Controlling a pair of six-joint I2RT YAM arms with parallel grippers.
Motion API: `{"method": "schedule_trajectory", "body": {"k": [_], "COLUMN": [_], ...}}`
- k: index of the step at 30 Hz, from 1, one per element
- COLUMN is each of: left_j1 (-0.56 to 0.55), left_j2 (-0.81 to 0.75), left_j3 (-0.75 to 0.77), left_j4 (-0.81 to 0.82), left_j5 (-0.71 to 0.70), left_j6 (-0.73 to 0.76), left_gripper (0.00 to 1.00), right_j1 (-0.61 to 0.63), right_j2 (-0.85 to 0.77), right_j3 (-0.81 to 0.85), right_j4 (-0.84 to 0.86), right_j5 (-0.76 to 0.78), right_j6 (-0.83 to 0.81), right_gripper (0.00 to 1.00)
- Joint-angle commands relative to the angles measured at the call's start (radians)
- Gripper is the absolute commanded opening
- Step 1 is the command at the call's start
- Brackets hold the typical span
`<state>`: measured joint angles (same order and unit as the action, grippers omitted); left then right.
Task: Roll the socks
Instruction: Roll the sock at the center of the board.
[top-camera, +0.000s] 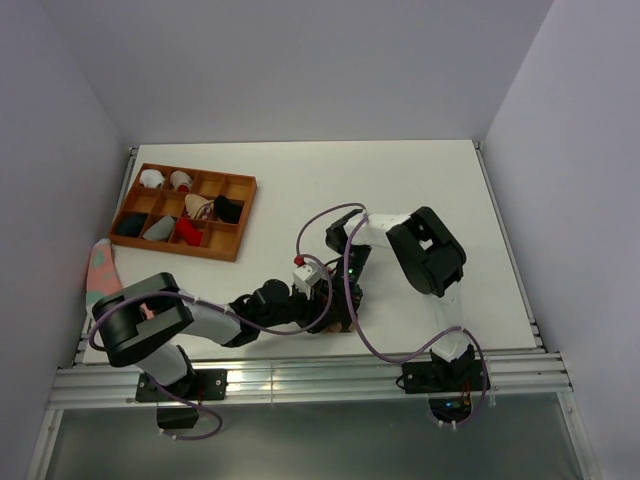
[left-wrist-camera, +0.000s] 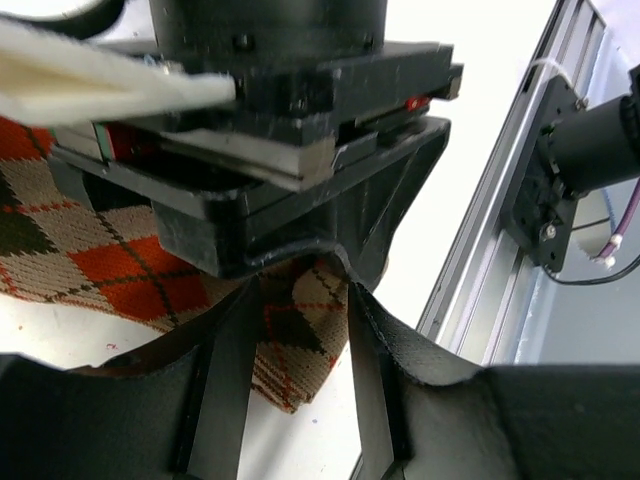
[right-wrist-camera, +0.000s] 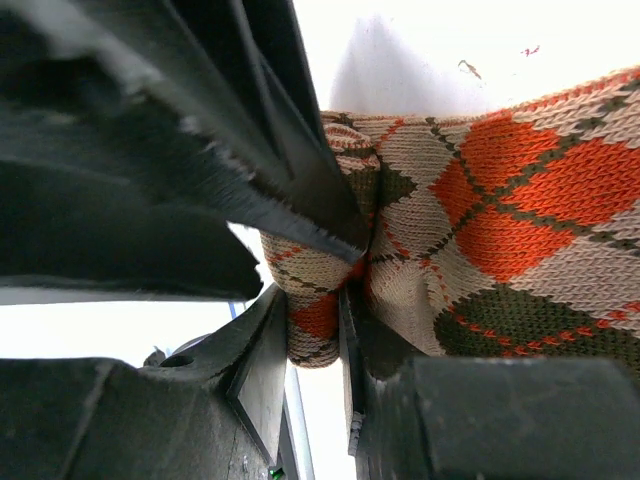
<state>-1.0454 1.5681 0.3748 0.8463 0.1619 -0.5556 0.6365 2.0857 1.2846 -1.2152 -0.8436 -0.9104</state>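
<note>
My left arm (top-camera: 200, 320) lies low, stretched rightward along the near edge of the table (top-camera: 420, 180). My right arm (top-camera: 425, 250) arches high, then folds back left and down to the same spot. Right pincer (right-wrist-camera: 315, 300): clenched on a bunched fold of the argyle sock (right-wrist-camera: 500, 200). Left pincer (left-wrist-camera: 300, 300): part open, holding nothing. Sock location: near edge, centre.

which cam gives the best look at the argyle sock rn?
Right wrist: the argyle sock fills half the frame, knit sharp, a fold pinched in the right gripper jaws. Left wrist shows a patch of it, partly behind the right gripper. Top external: the arms hide nearly all of it.
</note>
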Motion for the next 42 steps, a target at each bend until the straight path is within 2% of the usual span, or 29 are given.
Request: {"method": "schedule_trajectory", "body": {"k": [1, 9, 14, 17, 18, 20, 21, 25, 37, 42], "left_j1": [-0.01, -0.021, -0.021, -0.021, -0.021, -0.021, -0.021, -0.021, 0.015, 0.042], "left_j2": [0.012, 0.052, 0.081, 0.111, 0.122, 0.156, 0.164, 0.208, 0.317, 0.317], "left_j3": [0.019, 0.015, 0.019, 0.029, 0.035, 0.044, 0.039, 0.02, -0.05, -0.04], "left_j4": [0.011, 0.019, 0.01, -0.007, -0.019, -0.009, 0.002, 0.052, 0.213, 0.154], "left_j5": [0.031, 0.057, 0.054, 0.047, 0.045, 0.059, 0.064, 0.06, 0.105, 0.117], "left_j6": [0.04, 0.033, 0.016, 0.002, -0.003, -0.024, -0.036, -0.082, -0.237, -0.299], "left_gripper": [0.46, 0.45, 0.41, 0.28, 0.18, 0.08, 0.0, 0.0, 0.0, 0.0], "right_j1": [-0.004, -0.008, -0.011, -0.011, -0.011, -0.012, -0.012, -0.026, -0.156, -0.215], "right_j2": [0.025, 0.02, 0.02, 0.014, 0.011, -0.002, -0.007, -0.061, -0.297, -0.407], "right_j3": [0.024, 0.019, 0.021, 0.022, 0.019, 0.015, 0.01, -0.004, -0.106, -0.197], "right_j4": [-0.01, -0.007, -0.003, 0.006, 0.011, 0.034, 0.039, 0.072, 0.184, 0.253], "right_j5": [0.005, 0.001, -0.002, 0.0, 0.0, 0.005, 0.005, 0.012, 0.049, 0.084], "right_j6": [-0.016, -0.015, -0.008, -0.001, 0.005, 0.018, 0.024, 0.057, 0.13, 0.123], "right_gripper": [0.19, 0.19, 0.19, 0.2, 0.2, 0.25, 0.3, 0.38, 0.48, 0.48]}}
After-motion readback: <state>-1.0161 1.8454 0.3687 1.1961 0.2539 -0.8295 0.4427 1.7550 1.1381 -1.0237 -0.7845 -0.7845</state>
